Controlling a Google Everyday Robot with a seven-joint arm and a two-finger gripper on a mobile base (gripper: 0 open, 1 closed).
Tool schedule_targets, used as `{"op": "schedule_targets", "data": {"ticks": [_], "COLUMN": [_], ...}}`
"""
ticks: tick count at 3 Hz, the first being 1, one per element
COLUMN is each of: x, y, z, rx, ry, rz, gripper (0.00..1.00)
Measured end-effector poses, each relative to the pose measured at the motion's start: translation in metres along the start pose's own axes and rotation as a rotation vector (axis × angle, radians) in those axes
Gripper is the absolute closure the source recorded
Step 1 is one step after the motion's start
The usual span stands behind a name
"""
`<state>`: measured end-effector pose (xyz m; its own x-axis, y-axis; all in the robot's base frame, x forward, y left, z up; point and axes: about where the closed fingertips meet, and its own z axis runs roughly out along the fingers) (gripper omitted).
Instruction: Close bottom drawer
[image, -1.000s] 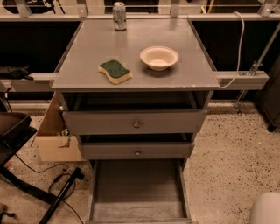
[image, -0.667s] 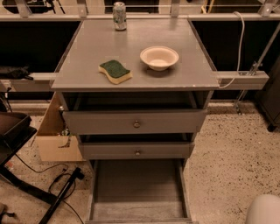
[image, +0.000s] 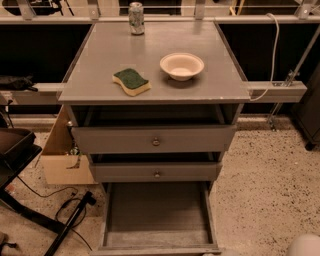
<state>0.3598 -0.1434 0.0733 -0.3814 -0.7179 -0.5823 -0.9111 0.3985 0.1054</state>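
The bottom drawer (image: 157, 212) of the grey cabinet is pulled far out toward me. Its long empty tray shows, and its low front panel (image: 157, 250) lies at the bottom edge of the view. Its knob is hidden. The middle drawer (image: 156, 173) and the top drawer (image: 155, 140) stand slightly open above it. My gripper is out of view; only a white rounded part of my arm (image: 305, 246) shows in the bottom right corner, to the right of the drawer's front.
On the cabinet top (image: 100, 60) lie a green-and-yellow sponge (image: 131, 81), a cream bowl (image: 181, 66) and a can (image: 136, 11). A cardboard box (image: 62, 160), a black chair base (image: 20, 155) and cables (image: 70, 205) are on the left. Speckled floor (image: 265, 190) is on the right.
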Motion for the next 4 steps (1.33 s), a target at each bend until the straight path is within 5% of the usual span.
{"op": "schedule_targets", "data": {"ticks": [4], "x": [-0.036], "y": [-0.061], "z": [-0.013], "rx": [0.091], "ry": [-0.082], "rz": [-0.029], "gripper": [1.0]}}
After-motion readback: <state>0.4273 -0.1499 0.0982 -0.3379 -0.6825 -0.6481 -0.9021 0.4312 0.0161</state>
